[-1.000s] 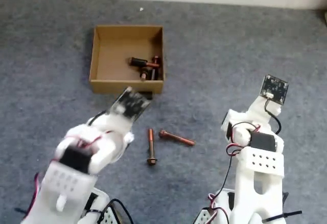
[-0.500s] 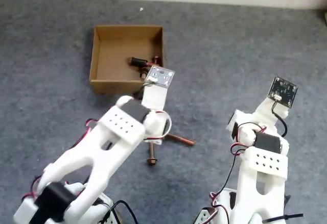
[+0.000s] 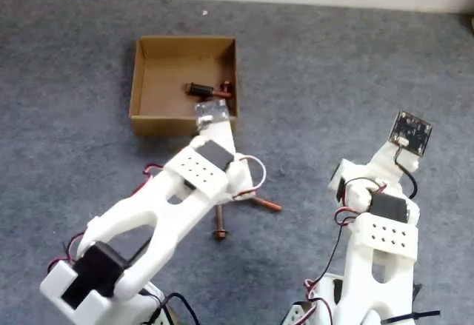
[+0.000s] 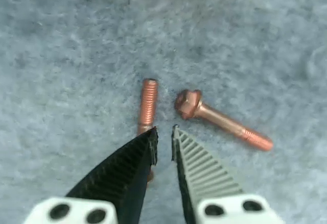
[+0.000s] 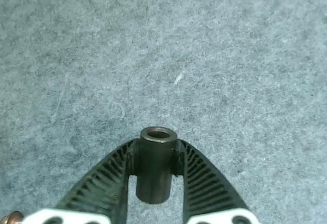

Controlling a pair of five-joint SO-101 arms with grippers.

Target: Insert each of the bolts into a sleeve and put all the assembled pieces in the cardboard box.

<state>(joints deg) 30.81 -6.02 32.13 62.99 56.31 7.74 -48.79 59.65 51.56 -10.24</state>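
- Bolts are lying loose on the grey carpet [image 3: 333, 81] just below the middle of the high view. A vertical bolt [image 3: 219, 223] is lying with its head at the lower end, and a slanted bolt [image 3: 266, 205] is running off to the right. They are lying near each other but not touching.
- Left arm [image 3: 194, 175] is stretching from the lower left across the centre, covering the upper end of the vertical bolt. That is putting the left gripper [image 4: 163, 132] straight over that bolt's threaded shank [image 4: 147, 104].
- Its jaws are standing a narrow slit apart with nothing between them. One tip is overlapping the shank and the other is sitting just beside the slanted bolt's flanged head [image 4: 188, 104]. I am judging this as lining up for a pick, and the gap is looking tight for straddling the shank.
- Right gripper [image 5: 156, 146] is clamping a dark sleeve [image 5: 153, 178] by its sides, leaving the open bore facing outward, presumably so that a bolt can be fed in.
- Right arm [image 3: 376, 221] is sitting at the lower right, well apart from the bolts, holding the sleeve over bare carpet.
- Cardboard box [image 3: 183, 125] is standing at the upper left of centre, with assembled pieces [image 3: 201, 89] lying toward its right side. Judging by that, the two loose bolts are what is remaining.
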